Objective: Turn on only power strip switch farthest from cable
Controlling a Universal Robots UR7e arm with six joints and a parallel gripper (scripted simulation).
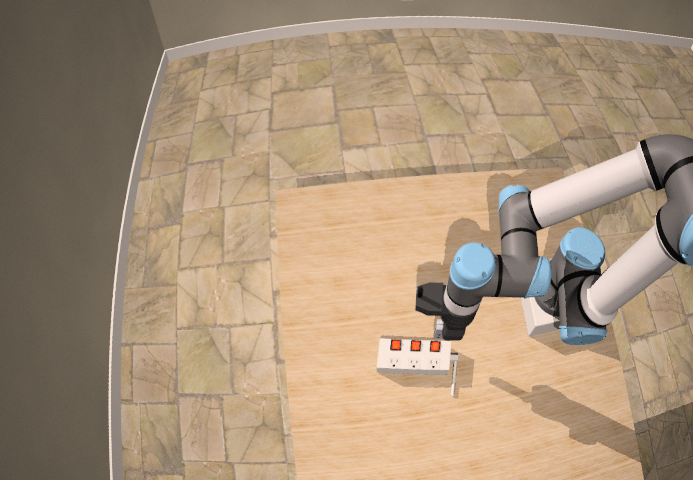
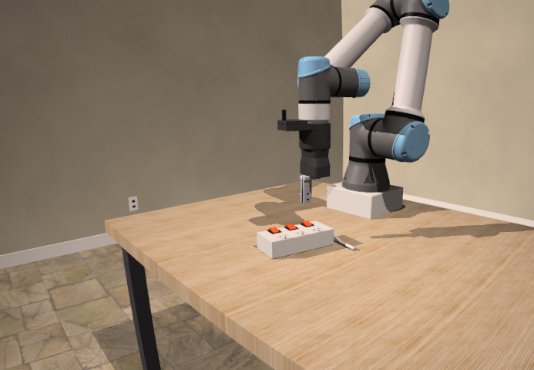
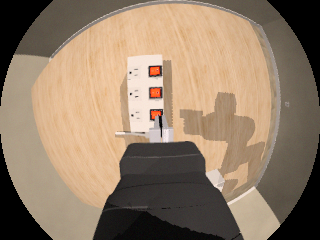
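A white power strip (image 1: 413, 355) lies flat on the wooden table, right way up, with three orange-red rocker switches in a row. It also shows in the exterior view (image 2: 294, 238) and the wrist view (image 3: 148, 91). Its short grey cable (image 1: 454, 374) leaves the right end. My gripper (image 2: 305, 195) is shut and empty, fingers pointing down. It hangs well above the table over the switch nearest the cable (image 1: 435, 345). In the wrist view the fingertips (image 3: 158, 131) cover part of that switch. The switch farthest from the cable (image 1: 395, 344) is at the left end.
The arm's white base block (image 2: 364, 200) stands on the table behind the strip. The table's left edge (image 1: 275, 339) lies well left of the strip. A wall outlet (image 2: 132, 203) sits on the far wall.
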